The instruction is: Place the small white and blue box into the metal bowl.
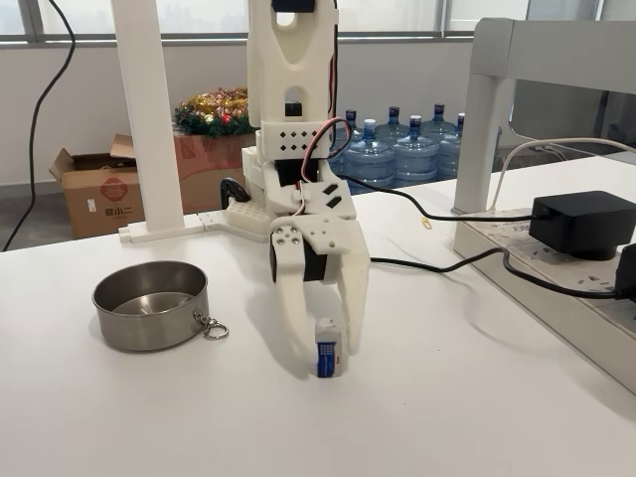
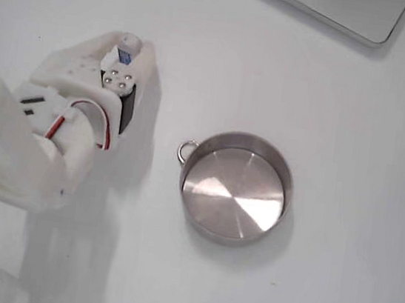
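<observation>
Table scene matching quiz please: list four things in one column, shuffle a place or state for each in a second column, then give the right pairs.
1. small white and blue box
2. metal bowl
3. black power adapter
4. water bottles

A. empty, ring at its rim
B. on the floor behind the table
C. upright between the gripper's fingers
D. on the white power strip in the side fixed view

Pairs: 1-C, 2-A, 3-D, 4-B

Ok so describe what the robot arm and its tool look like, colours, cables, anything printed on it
The arm is white printed plastic in blocky segments, with black servo bodies showing between them. Red, white and black wires loop along its side. The tool has two long white fingers, and its upper plate has a cluster of small round screw holes. No printed markings are visible on it.
</observation>
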